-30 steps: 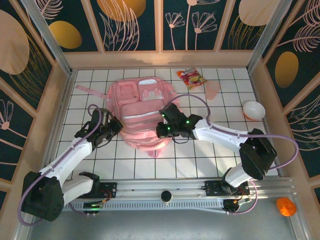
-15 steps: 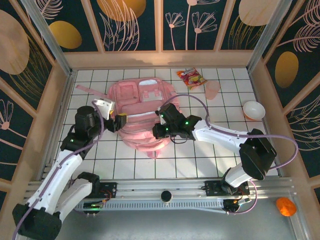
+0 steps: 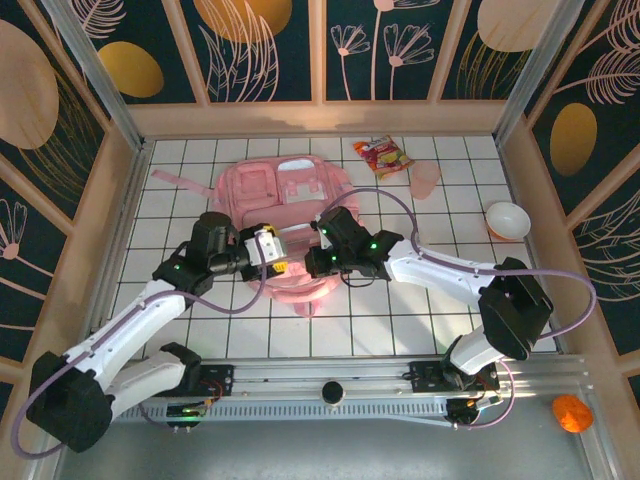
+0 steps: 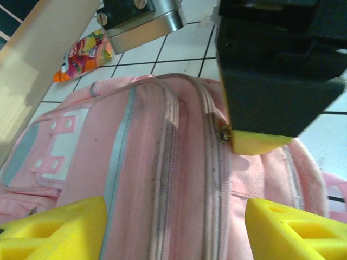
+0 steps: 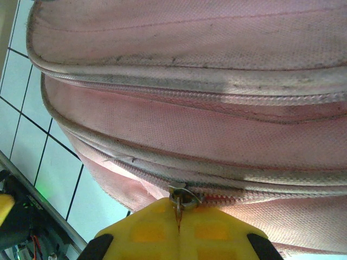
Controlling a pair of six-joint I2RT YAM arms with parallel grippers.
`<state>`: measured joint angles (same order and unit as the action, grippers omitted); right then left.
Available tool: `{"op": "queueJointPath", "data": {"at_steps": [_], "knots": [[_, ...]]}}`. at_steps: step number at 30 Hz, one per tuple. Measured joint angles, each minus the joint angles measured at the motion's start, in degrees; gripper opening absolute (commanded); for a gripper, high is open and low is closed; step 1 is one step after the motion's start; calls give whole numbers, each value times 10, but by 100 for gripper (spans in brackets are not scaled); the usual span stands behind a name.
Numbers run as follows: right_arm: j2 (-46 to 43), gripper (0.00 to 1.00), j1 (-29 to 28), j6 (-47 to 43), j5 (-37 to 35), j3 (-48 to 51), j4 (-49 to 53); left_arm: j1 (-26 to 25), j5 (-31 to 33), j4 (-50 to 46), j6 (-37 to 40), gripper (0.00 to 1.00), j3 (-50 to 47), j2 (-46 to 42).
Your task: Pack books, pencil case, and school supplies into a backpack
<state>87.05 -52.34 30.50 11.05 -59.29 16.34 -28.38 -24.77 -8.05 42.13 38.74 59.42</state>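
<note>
Big soft pink fabric backpack (image 3: 285, 195) lies flat on white tiled table (image 3: 400, 310), nearer its far edge, a bit left of centre. R gripper (image 5: 179, 230) is pinched tight on the small metal zip pull (image 5: 182, 196), at the pack's side facing the table's near edge. L gripper (image 4: 176, 227) is spread wide w/ nothing held. It hovers just over the pack beside the R one, yellow fingertips (image 4: 54, 227) either side of the zip lines, fabric below.

The soft pink backpack (image 3: 285, 215) lies flat mid-table (image 3: 440, 310), front pockets facing up, pale panels showing.
</note>
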Motion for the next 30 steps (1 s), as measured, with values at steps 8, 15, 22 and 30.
{"op": "queueJointPath", "data": {"at_steps": [8, 15, 22, 30], "knots": [[0, 0, 0, 0, 0, 0, -2, -36, 35, 31, 23, 63, 0, 64], [0, 0, 1, 0, 0, 0, -7, -51, 66, 50, 38, 14, -7, 95], [-25, 0, 35, -17, 15, 24, -4, -56, 92, 42, 52, 0, -32, 56], [-42, 0, 144, -84, 72, 52, 3, -56, 113, 0, 59, 0, -33, 16]]}}
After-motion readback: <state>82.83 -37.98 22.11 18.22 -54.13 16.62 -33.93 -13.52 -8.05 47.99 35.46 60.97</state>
